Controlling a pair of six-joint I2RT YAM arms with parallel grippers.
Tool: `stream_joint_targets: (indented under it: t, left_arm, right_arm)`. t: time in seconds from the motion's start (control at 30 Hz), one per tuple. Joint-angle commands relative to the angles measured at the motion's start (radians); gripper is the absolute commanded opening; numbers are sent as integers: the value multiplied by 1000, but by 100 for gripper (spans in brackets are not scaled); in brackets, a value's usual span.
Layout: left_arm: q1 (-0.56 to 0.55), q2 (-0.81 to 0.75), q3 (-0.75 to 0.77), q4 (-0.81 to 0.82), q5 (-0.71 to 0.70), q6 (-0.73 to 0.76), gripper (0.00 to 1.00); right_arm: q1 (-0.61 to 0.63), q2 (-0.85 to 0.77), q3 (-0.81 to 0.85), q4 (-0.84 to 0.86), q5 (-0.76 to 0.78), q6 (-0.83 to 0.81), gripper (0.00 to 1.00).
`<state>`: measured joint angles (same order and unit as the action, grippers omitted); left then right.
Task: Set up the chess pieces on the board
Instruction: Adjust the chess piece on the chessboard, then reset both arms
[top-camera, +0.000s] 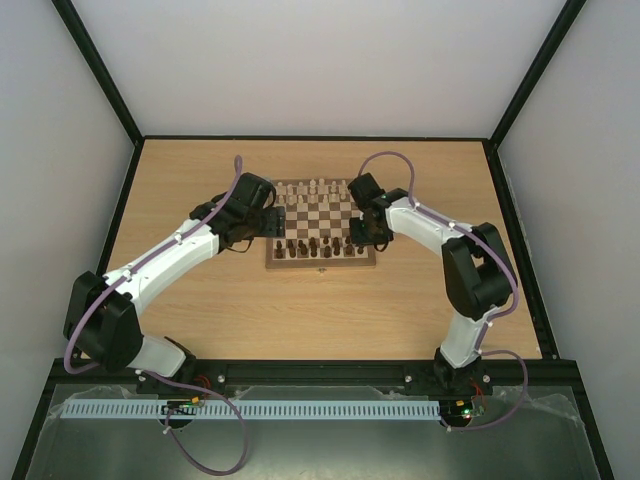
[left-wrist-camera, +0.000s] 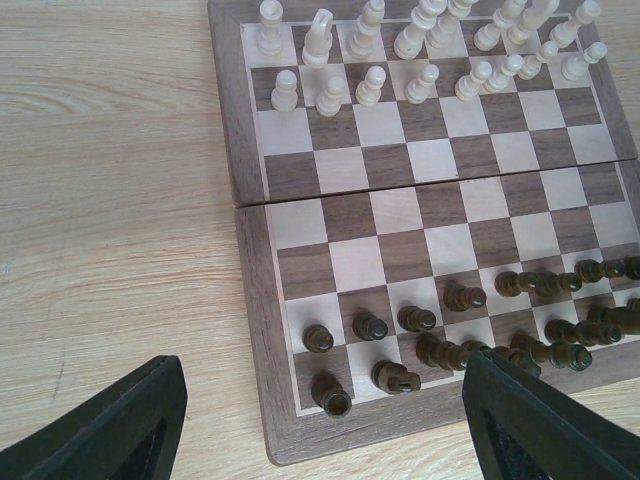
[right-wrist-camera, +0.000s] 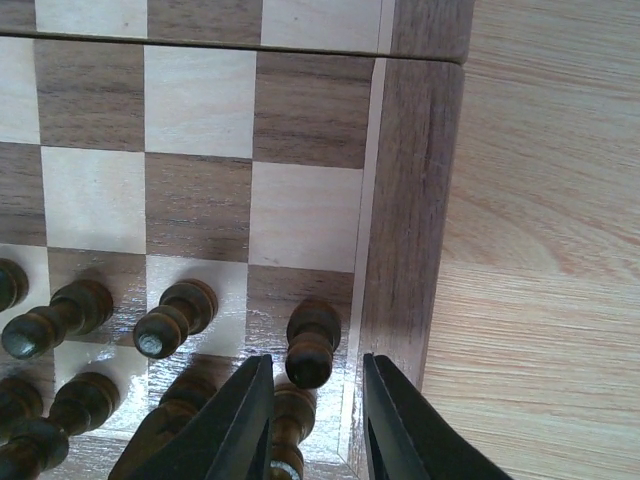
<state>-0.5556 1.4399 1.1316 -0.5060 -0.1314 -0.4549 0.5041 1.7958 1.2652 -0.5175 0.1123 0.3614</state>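
The board (top-camera: 320, 262) lies mid-table, and dark brown chess pieces (top-camera: 318, 246) stand in its two near rows. In the left wrist view the board (left-wrist-camera: 262, 400) shows its near left corner with dark pieces (left-wrist-camera: 332, 394) on it, some leaning against each other. My left gripper (left-wrist-camera: 325, 425) is open wide and empty above that corner, and it also shows in the top view (top-camera: 272, 224). My right gripper (right-wrist-camera: 315, 405) is narrowly open over the board's near right corner (right-wrist-camera: 400, 250). A dark pawn (right-wrist-camera: 312, 345) stands at its fingertips with gaps on both sides. The right gripper also shows in the top view (top-camera: 374, 238).
Cream-white pieces (left-wrist-camera: 420, 50) fill the board's two far rows. Several dark pieces (right-wrist-camera: 60, 315) crowd just left of my right gripper. Bare wooden table (right-wrist-camera: 540, 300) lies right of the board and also left of it (left-wrist-camera: 110, 230).
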Motion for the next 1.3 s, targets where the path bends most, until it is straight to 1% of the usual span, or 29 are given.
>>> stream_joint_targets:
  t: [0.0, 0.23, 0.4, 0.6, 0.73, 0.87, 0.9, 0.93, 0.97, 1.03, 1.1, 1.13, 1.27]
  left_arm:
    - [5, 10, -6, 11, -10, 5, 79]
    - [5, 12, -9, 13, -10, 7, 79]
    - [6, 14, -6, 14, -10, 7, 79]
    - [6, 20, -4, 15, -7, 6, 79]
    - [7, 17, -4, 15, -8, 6, 79]
    - [6, 0, -5, 19, -4, -1, 80]
    - [5, -10, -8, 20, -6, -5, 83]
    - [4, -21, -10, 24, -13, -10, 89]
    - [2, -36, -14, 29, -20, -17, 98]
    - [-2, -73, -28, 51, -33, -26, 99]
    - [-7, -112, -46, 72, -63, -44, 100]
    - [-6, -129, -54, 79, -89, -53, 100]
    - [-5, -197, -102, 83, -235, -102, 100]
  right_arm:
    - [-5, 20, 30, -7, -8, -7, 24]
    - [-6, 44, 46, -1, -13, -9, 18]
    - [-6, 50, 49, 8, -28, -10, 17]
    - [-6, 43, 44, 5, -18, -11, 17]
    - [-6, 8, 40, 5, 7, -5, 22]
    - [-6, -60, 37, 12, 28, 8, 33]
    - [-6, -80, 35, 18, 39, 11, 37]
    - [-6, -105, 29, 25, 49, 14, 42]
    - [-6, -130, 22, 35, 63, 18, 50]
    - [-6, -191, -3, 62, 90, 25, 70]
    - [-6, -262, -33, 89, 129, 38, 93]
    - [-6, -291, -48, 104, 147, 43, 100]
    - [-6, -397, -128, 181, 191, 48, 99]
